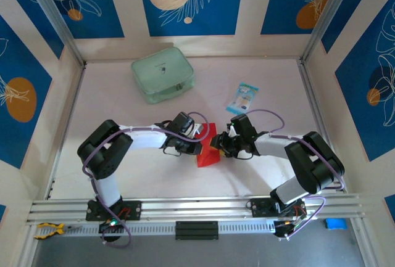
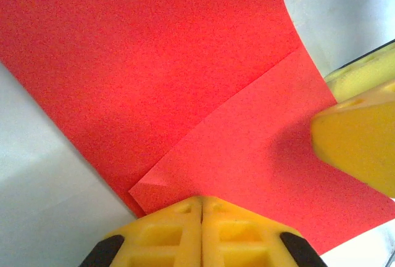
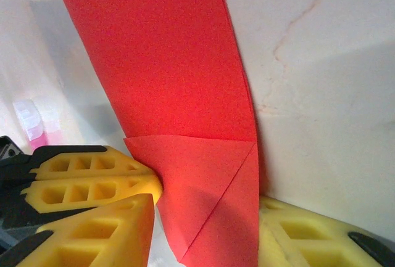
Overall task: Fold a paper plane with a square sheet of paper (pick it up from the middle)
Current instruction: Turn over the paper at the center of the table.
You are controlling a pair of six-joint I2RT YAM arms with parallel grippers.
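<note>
Top view: square sheet of paper (image 1: 208,151), part-folded, sitting on table (image 1: 123,113) between left gripper (image 1: 196,146) and right gripper (image 1: 221,146). Green pouch (image 1: 162,74) and small packet (image 1: 242,97) lying well apart, blocking nothing.
Left wrist: left gripper pinching sheet's edge, jaws closed.
Right wrist: right gripper straddling sheet, jaws partly apart.
Paper looking light, floppy, crease-prone; gripping at folded layers is likely safest.

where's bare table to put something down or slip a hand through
Free: the far-left table beside the green pouch, the far-right corner past the blue-white packet, and the near strip between the left arm and right arm. Crowded: the middle, where they meet at the red paper.
</note>
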